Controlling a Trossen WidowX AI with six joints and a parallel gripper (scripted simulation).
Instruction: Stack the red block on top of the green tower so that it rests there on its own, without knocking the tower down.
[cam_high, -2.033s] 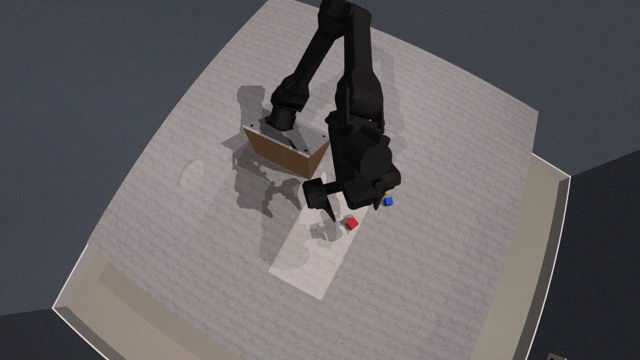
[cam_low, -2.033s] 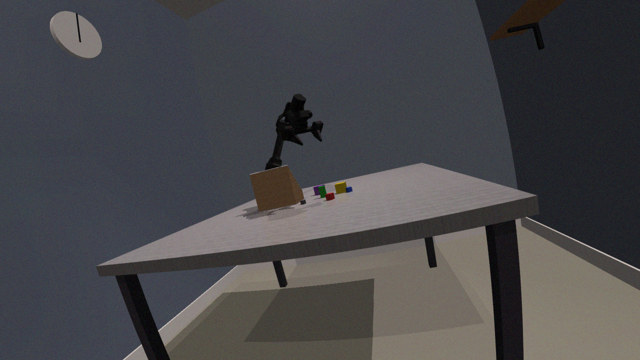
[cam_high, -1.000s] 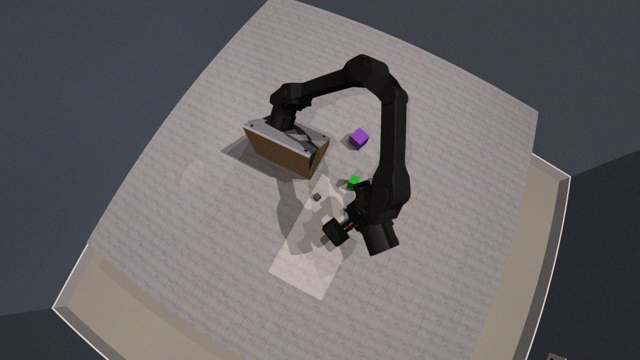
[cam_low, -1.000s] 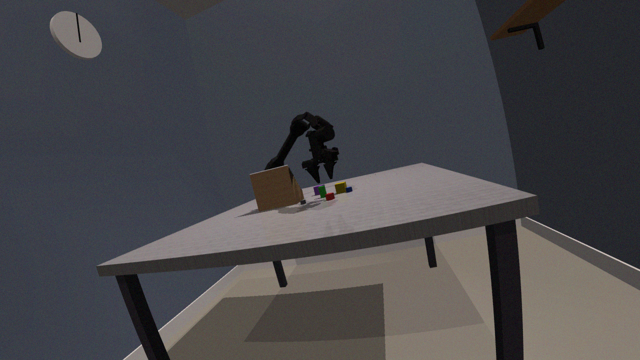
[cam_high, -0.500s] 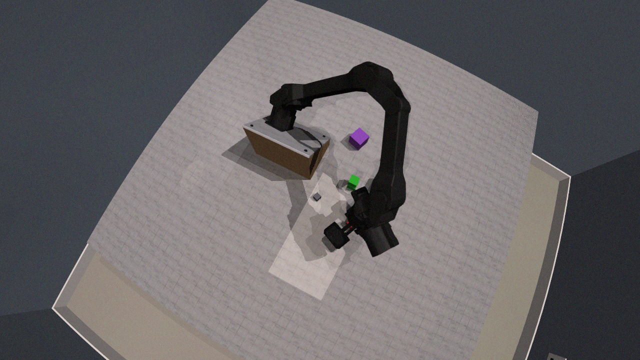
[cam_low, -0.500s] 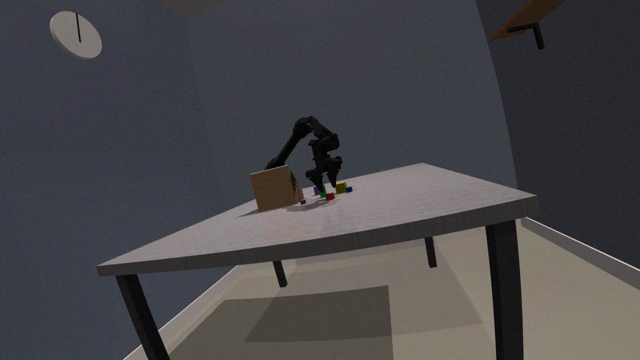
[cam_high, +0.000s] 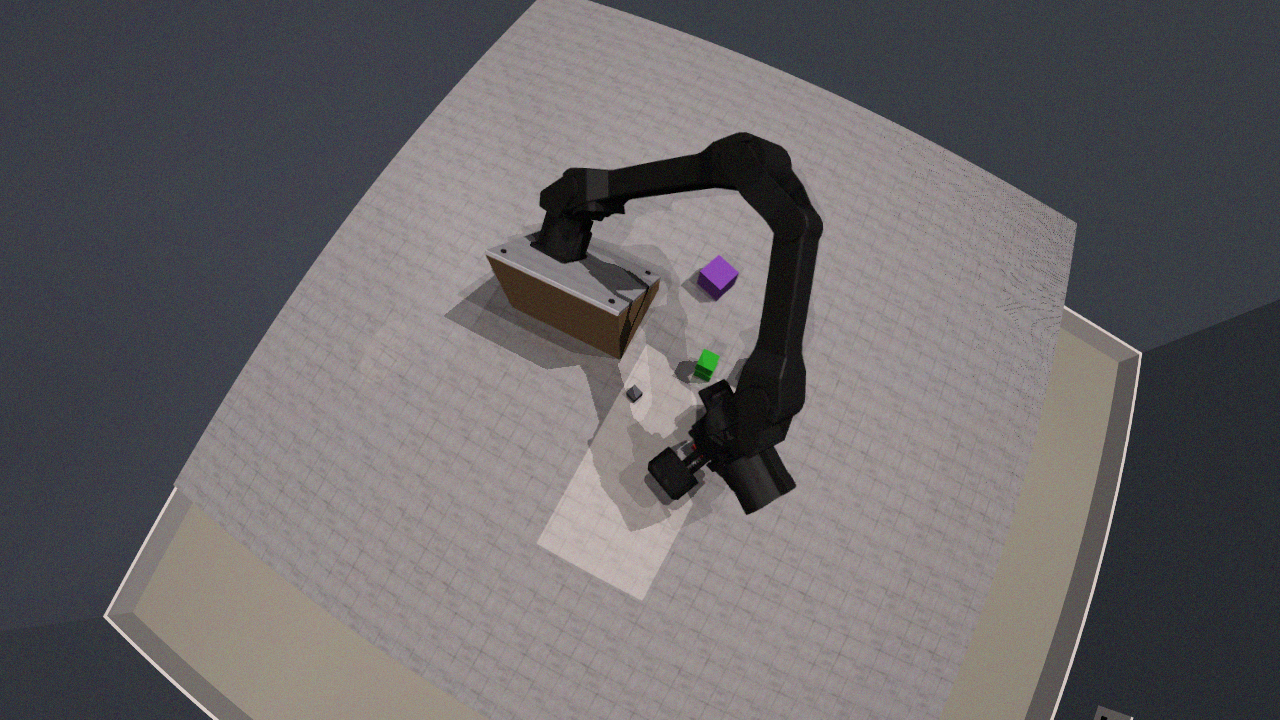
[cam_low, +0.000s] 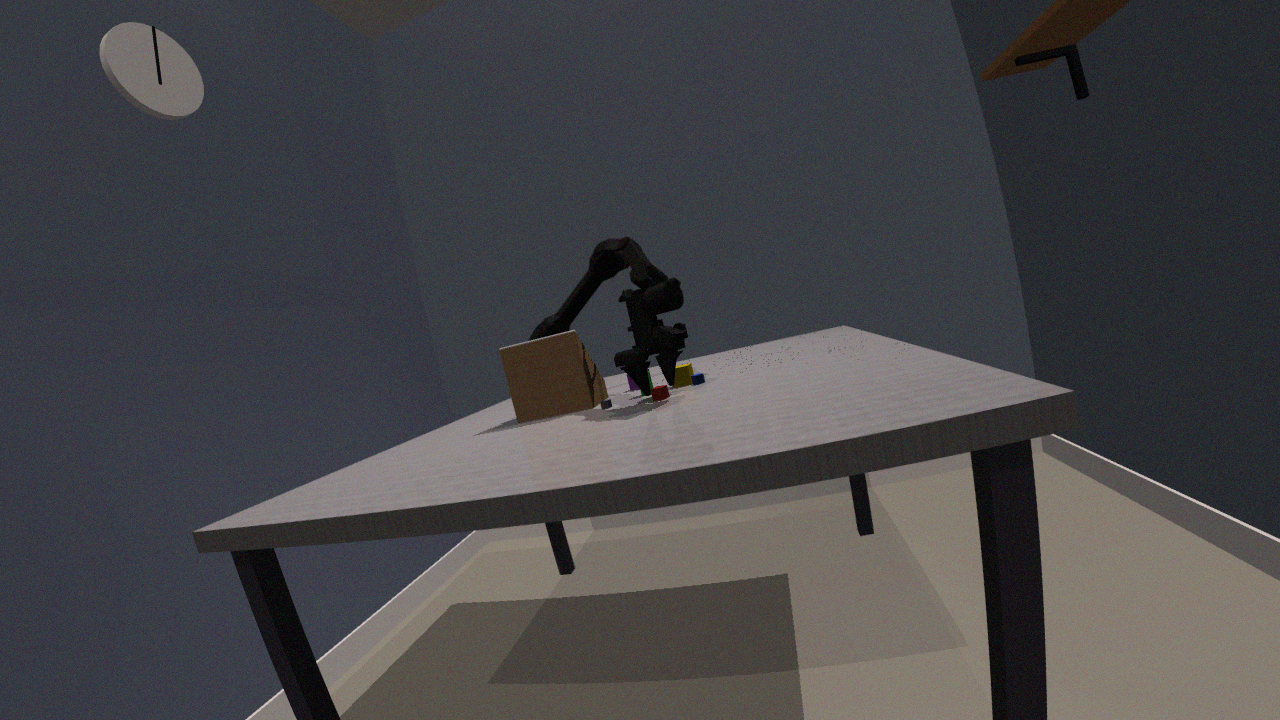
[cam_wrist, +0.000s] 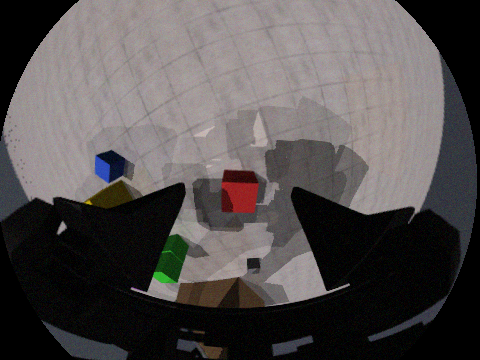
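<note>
Worktop (cam_high: 375, 465): pale grey, matt, faintly gridded grain. Base box (cam_high: 559, 308): brown, wood-like sides, dull metal top plate. Arm (cam_high: 787, 268) and tool (cam_wrist: 239, 203): black, matt, plastic-looking. Red block (cam_wrist: 240, 191), green tower (cam_wrist: 171, 260), purple block (cam_high: 717, 275): smooth, flat-coloured, unglossed.

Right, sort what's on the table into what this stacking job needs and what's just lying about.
Needed:
red block
green tower
tool, open and empty, straddling the red block

Lying about:
blue cube
yellow cube
purple cube
small dark cube
</note>
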